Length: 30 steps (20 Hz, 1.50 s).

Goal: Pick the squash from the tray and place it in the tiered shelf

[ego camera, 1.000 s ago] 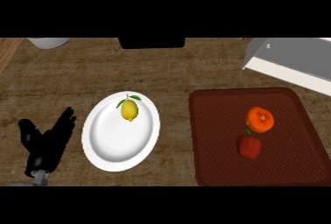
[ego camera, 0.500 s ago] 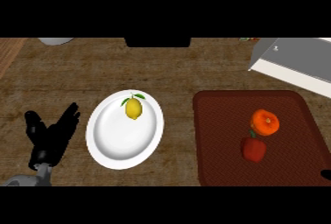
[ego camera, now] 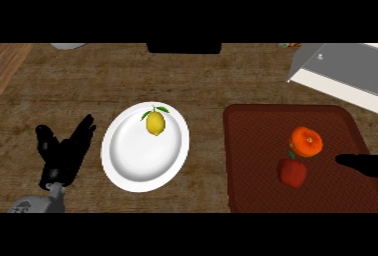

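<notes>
My right hand (ego camera: 359,164) is nearer the squash (ego camera: 306,141), which lies just up and left of it on the tray (ego camera: 251,150).

Only dark fingertips show at the right edge, new since a second ago; whether they're open, I cannot tell. My left hand (ego camera: 63,152) rests open beside the plate (ego camera: 140,160). The squash looks round, with no clear long axis.

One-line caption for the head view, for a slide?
Right hand enters over the brown tray toward the orange squash; left hand rests open beside the plate.
</notes>
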Motion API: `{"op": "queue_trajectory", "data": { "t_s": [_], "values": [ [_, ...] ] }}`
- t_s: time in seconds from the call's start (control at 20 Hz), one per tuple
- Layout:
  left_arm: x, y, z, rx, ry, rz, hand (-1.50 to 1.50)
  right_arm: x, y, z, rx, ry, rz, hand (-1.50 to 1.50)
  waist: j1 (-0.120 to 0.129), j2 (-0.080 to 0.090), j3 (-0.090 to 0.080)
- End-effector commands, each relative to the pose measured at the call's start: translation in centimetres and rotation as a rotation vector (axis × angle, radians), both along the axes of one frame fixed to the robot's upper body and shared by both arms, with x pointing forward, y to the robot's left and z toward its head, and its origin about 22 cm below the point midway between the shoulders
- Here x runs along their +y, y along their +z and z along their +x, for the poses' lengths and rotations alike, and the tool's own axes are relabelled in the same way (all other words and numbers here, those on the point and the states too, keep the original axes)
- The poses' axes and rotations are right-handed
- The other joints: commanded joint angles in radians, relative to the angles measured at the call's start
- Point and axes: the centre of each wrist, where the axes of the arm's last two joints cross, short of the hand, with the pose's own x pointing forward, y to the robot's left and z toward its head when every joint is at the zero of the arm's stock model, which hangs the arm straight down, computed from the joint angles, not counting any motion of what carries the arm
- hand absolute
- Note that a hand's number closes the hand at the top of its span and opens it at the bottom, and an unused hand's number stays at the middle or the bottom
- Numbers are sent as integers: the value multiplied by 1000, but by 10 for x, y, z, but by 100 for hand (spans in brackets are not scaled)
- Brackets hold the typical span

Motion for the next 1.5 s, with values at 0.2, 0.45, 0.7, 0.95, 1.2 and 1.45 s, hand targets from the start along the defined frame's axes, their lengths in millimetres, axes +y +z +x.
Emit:
{"op": "queue_trajectory", "data": {
  "t_s": [0.2,0.45,0.7,0.95,1.2,1.45],
  "values": [
    [-5,-4,1,43,1,7,0,24,-7,54,205,-13,-6,-150,-2,4,-4],
    [-6,-15,-7,54,10,7,0,36,-19,61,277,-9,-42,-150,-12,2,-4],
    [-11,-35,-19,42,9,4,0,40,-31,61,303,-64,-51,-150,-18,1,-4],
    [-4,-4,-10,62,15,-1,0,34,-42,58,314,-84,-91,-150,-19,-2,-3],
    [2,2,0,42,17,-9,0,58,-76,59,332,-87,-84,-150,-19,0,-3],
    [2,-7,8,55,27,-13,0,70,-91,64,350,-105,-94,-150,-24,1,-3]
  ]
}}
